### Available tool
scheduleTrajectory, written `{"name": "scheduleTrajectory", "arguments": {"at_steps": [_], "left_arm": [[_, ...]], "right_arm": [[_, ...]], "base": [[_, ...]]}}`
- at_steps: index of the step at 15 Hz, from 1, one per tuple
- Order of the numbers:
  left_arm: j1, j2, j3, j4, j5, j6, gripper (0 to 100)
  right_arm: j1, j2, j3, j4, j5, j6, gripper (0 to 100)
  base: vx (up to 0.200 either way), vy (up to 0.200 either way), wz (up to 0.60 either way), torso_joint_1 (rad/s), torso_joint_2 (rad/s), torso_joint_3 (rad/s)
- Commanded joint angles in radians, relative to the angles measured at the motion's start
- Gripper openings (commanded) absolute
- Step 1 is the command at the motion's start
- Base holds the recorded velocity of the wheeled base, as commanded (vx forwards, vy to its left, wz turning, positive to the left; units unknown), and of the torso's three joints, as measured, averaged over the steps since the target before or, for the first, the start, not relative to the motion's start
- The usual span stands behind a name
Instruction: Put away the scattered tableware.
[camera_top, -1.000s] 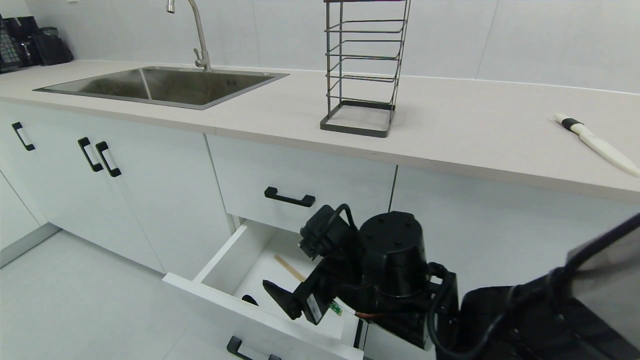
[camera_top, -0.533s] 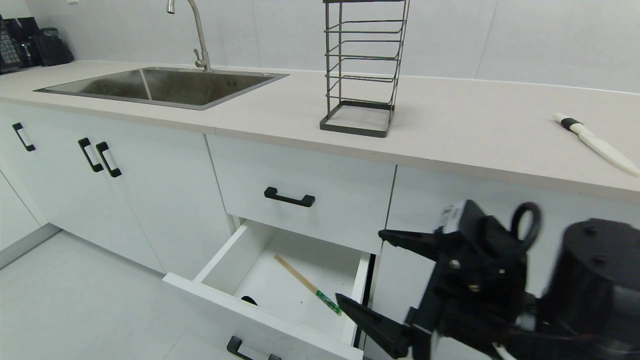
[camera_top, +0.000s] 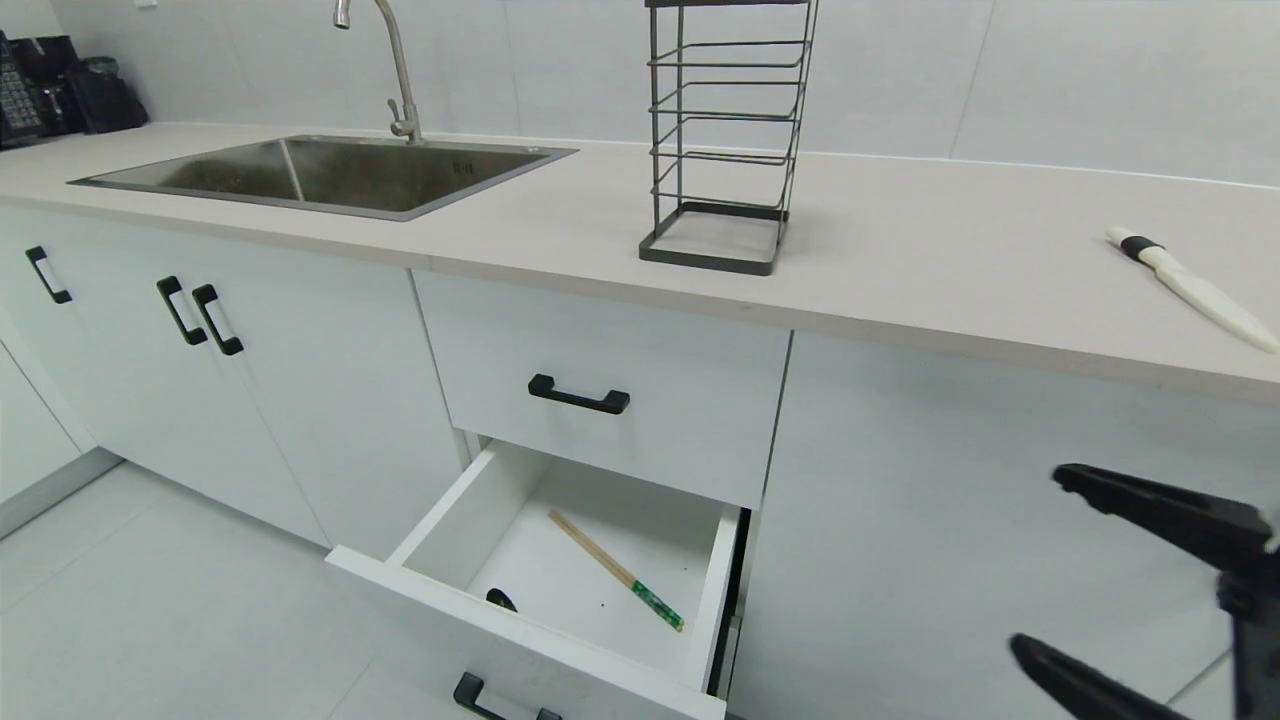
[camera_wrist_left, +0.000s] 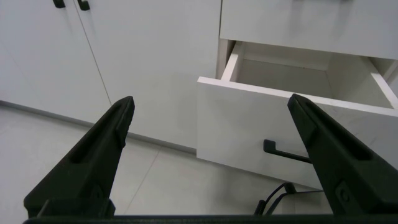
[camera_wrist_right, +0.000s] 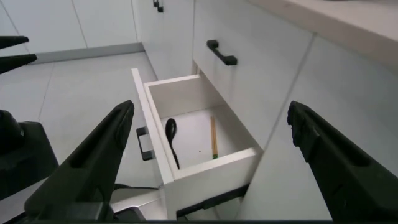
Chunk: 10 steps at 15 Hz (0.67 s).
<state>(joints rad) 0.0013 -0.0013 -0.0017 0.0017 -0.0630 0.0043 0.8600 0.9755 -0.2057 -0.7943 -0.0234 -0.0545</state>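
Lower drawer (camera_top: 445, 505) stood pulled out under the counter (camera_top: 900, 250), and inside it lay the chopsticks (camera_top: 612, 568), angled across the white floor of the drawer with their green tips toward the front right corner. A black spoon (camera_wrist_right: 171, 142) rested beside them in the same drawer, toward its left side, apart from the chopsticks. Up top, a white knife (camera_top: 1195, 292) with a black band lay flat on the counter far out at the right, well away from everything else.

The right end effector (camera_top: 1040, 560) hung low at the right, in front of the plain cabinet front beside the drawer, fingers spread wide and nothing between them. The left end effector (camera_wrist_left: 211, 102) was likewise wide open and empty, facing the drawer's front panel from outside.

A wire rack (camera_top: 708, 262) stood upright mid-counter, the sink (camera_top: 330, 175) off to the left. The upper drawer (camera_top: 620, 350) was shut.
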Motion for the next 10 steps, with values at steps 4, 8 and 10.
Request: {"name": "scheduleTrajectory", "arguments": {"at_steps": [4, 8, 10], "left_arm": [[0.0, 0.001, 0.0, -0.002, 0.0, 0.0, 100], [0.0, 0.001, 0.0, 0.0, 0.0, 0.0, 100], [-0.001, 0.001, 0.0, 0.0, 0.0, 0.0, 100]], "right_arm": [[-0.234, -0.48, 0.055, 0.193, 0.0, -0.084, 100], [-0.722, -0.672, 0.054, 0.271, 0.074, 0.028, 100], [-0.883, -0.79, 0.06, 0.316, 0.197, 0.028, 100]], "base": [[0.0, 0.0, 0.0, 0.0, 0.0, 0.0], [0.0, 0.0, 0.0, 0.0, 0.0, 0.0], [0.0, 0.0, 0.0, 0.0, 0.0, 0.0]]}}
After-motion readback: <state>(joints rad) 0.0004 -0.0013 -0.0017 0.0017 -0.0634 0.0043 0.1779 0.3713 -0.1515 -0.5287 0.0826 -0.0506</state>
